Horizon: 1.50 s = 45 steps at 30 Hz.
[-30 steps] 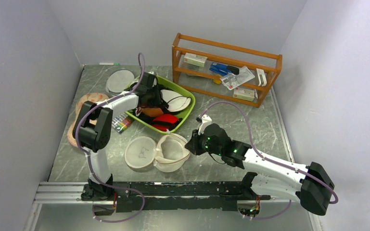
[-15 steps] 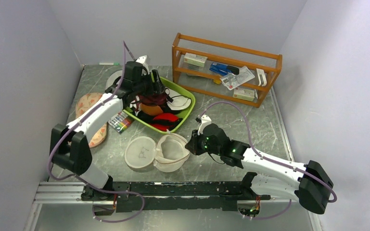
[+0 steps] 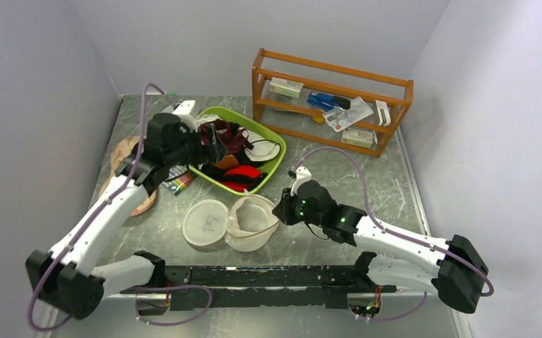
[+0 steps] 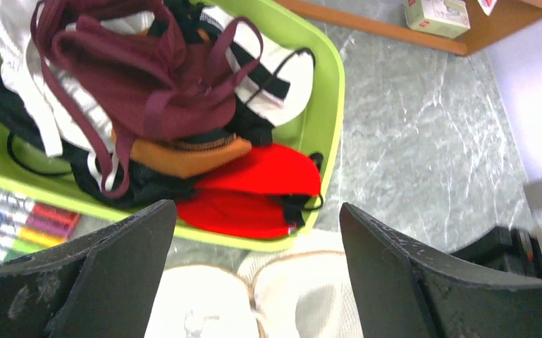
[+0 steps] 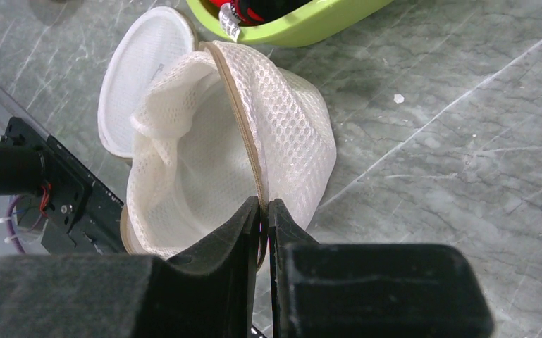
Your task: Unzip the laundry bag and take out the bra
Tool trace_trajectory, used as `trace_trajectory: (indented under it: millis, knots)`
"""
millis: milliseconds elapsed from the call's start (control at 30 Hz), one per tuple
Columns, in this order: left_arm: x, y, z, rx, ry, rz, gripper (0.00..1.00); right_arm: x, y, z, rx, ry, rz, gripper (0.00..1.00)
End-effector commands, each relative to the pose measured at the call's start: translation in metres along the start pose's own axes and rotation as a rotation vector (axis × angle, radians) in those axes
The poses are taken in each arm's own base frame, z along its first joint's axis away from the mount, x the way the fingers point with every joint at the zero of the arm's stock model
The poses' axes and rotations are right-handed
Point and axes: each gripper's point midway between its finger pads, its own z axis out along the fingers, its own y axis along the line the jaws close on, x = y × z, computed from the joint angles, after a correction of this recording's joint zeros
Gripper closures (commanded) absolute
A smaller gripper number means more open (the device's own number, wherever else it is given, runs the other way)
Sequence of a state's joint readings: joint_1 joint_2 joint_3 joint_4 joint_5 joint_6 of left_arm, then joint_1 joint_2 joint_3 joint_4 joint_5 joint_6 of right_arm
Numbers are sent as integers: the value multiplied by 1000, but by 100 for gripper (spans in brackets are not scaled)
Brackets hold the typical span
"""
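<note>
Left wrist view: the left gripper (image 4: pixel 255 206) is wide open and holds nothing. The bra (image 4: pixel 148 77) lies on top in the green tub (image 4: pixel 329 105), at the tub's back left, just ahead of that hand, one strap trailing toward it. It is the nearer hand. In front of the tub, the right gripper (image 5: pixel 264 211) pinches the rim of the laundry bag (image 5: pixel 282 120), which looks empty.

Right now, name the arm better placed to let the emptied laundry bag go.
Right. The right gripper pinches the laundry bag's rim; the left gripper hangs open by the green bin, where the bra lies, apart from the bag.
</note>
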<state>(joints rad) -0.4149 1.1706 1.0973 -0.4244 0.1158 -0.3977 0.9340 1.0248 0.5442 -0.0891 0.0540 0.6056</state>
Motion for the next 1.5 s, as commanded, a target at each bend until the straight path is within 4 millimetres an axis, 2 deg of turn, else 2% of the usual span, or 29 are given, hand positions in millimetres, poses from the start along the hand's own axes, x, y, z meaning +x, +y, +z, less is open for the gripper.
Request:
trace_trajectory:
  millis: [0,167,333,433,633,733,900,1000,1133,1267,1467]
  knots:
    - [35,1,-32,26,64,-33,2,-17,-2,-3,43,-57,-3,90]
    - [71,-4,-58,68,118,-132,4,-25,-8,-7,80,-91,-3,90]
    - [122,3,-59,64,184,-316,8,-29,-7,-6,83,-89,-12,91]
    - [150,25,-53,-52,228,-380,14,-29,-7,-3,81,-87,-12,91]
    - [185,89,-56,-500,299,-520,15,-25,-5,-2,61,-87,2,92]
    - [207,99,-54,-564,342,-557,35,-25,-2,-6,43,-96,14,92]
    - [243,103,-54,-578,366,-666,38,-22,0,-6,8,-126,40,92]
    - [252,116,-60,-675,362,-682,42,-27,3,-6,7,-123,26,92]
    - [254,130,-63,-755,335,-667,46,-31,4,-8,20,-110,-5,93]
    - [257,137,-62,-786,336,-641,40,-28,1,-7,16,-125,3,93]
    - [258,137,-63,-806,353,-630,31,-34,7,-2,14,-105,-16,93]
